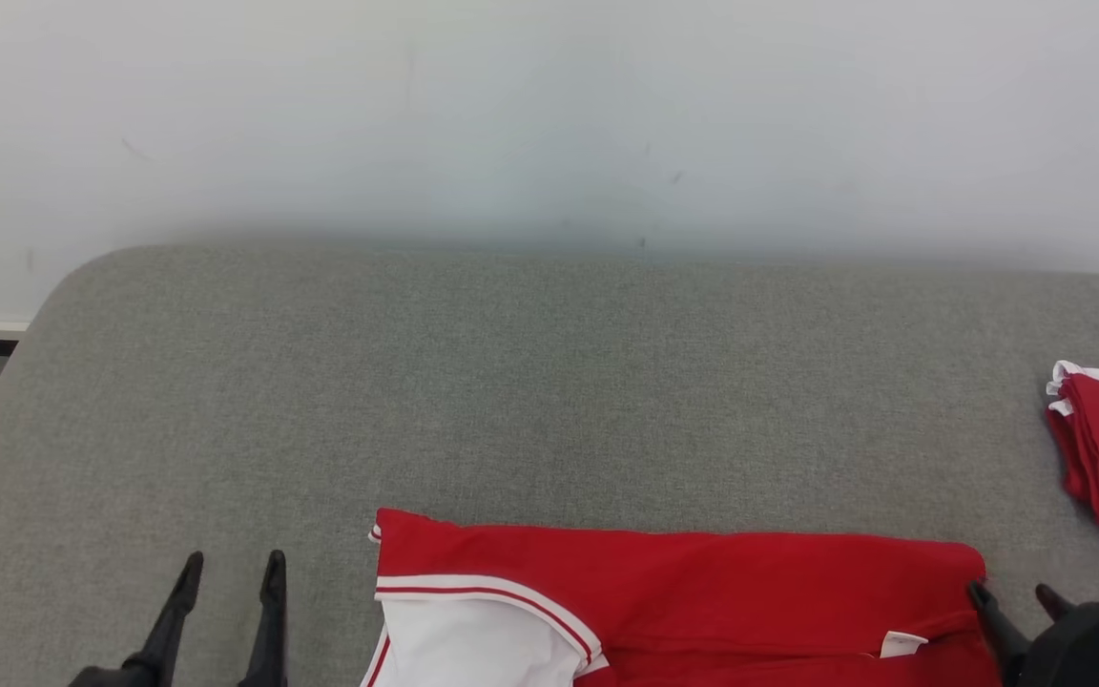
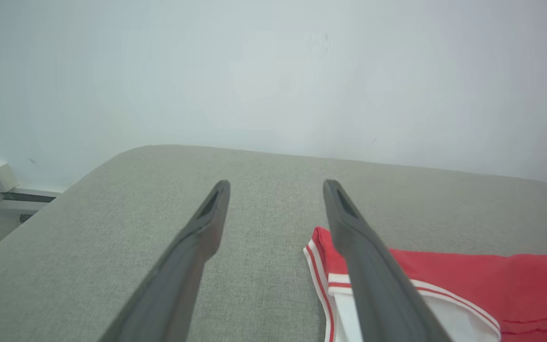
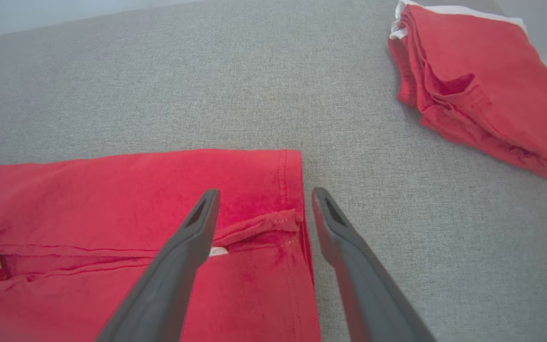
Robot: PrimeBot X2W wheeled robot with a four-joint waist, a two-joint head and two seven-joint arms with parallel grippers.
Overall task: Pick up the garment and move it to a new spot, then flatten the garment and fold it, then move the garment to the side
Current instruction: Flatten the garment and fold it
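Both grippers are standing spread and empty, left gripper [image 1: 233, 563] and right gripper [image 1: 1009, 592] flanking the red, white-sleeved fabric garment [image 1: 702, 582] that is lying flat along the grey upholstered worktop's [image 1: 549, 382] near edge; folding seems underway, calling for pinching both ends.

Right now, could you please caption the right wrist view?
Open right claw above the red garment, folded red cloth beyond.

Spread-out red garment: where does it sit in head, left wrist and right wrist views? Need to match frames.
Head view: red garment at bottom centre, cut by the lower edge.
Left wrist view: red garment at lower right, white-trimmed sleeve end nearest the middle.
Right wrist view: red garment at lower left, hem end near the centre.
Shared landmark: the grey padded surface it lies on.
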